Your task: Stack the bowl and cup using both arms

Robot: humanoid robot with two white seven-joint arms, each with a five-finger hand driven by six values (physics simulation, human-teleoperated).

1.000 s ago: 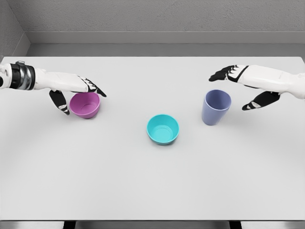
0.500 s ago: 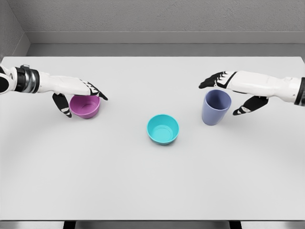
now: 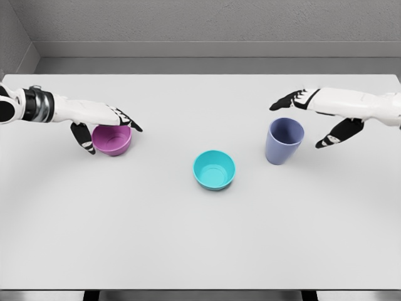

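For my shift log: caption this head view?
Left hand around purple bowl, right hand open beside blue cup, teal bowl between.

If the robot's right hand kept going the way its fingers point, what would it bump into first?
Probably nothing soon. The right hand points leftward behind and above the purple-blue cup, so it looks set to pass the rim over bare table, though depth is hard to judge.

Both arms are showing smooth white shells; the left hand and right hand are wearing black fingers and thumbs over white backs; a ribbed silver-and-black cuff is ringing the left forearm.
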